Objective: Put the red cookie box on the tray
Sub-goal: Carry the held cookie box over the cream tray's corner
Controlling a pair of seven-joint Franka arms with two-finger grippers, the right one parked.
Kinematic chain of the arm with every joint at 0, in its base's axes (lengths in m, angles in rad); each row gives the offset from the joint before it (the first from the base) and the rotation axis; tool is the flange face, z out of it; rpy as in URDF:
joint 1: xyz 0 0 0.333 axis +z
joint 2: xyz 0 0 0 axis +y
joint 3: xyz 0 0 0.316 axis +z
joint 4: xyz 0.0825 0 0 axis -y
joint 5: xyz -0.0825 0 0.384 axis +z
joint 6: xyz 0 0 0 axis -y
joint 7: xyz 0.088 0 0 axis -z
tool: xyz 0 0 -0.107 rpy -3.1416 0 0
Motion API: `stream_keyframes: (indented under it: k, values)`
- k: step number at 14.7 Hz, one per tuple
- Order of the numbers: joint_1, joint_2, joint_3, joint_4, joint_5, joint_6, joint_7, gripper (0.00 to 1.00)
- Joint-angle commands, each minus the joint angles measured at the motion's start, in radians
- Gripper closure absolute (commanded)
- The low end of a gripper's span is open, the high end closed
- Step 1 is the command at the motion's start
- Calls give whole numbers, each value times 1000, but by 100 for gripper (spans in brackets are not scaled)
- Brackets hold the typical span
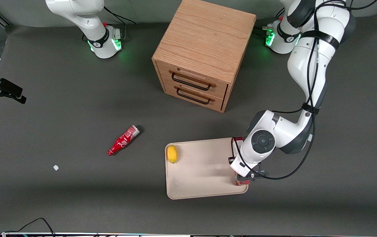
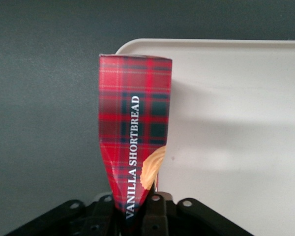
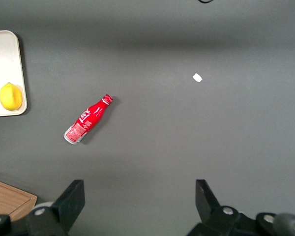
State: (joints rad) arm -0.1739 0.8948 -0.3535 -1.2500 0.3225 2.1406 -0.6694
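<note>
My left gripper [image 1: 243, 175] is shut on the red cookie box [image 2: 135, 123], a slim red tartan carton that reads "VANILLA SHORTBREAD". The fingers [image 2: 157, 212] pinch it around its middle and the carton narrows there. In the front view the wrist hides most of the box; only its ends [image 1: 238, 139] show. The box lies along the edge of the cream tray [image 1: 201, 174] at the working arm's end. In the left wrist view the box covers the tray's rim near a rounded corner [image 2: 236, 123]. I cannot tell whether it rests on the tray.
A yellow lemon [image 1: 172, 153] lies on the tray near the rim toward the parked arm's end. A small red bottle [image 1: 123, 140] lies on the grey table farther toward that end, with a white scrap [image 1: 56, 167] nearby. A wooden two-drawer cabinet [image 1: 205, 52] stands farther from the camera.
</note>
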Motion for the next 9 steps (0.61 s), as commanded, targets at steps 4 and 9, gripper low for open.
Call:
stream_keyframes:
  k: [4,9]
  values:
    - [-10,-33,15,-20,27,53,-33,0]
    - [62,-176,7,-110,-14,51,-9,0]
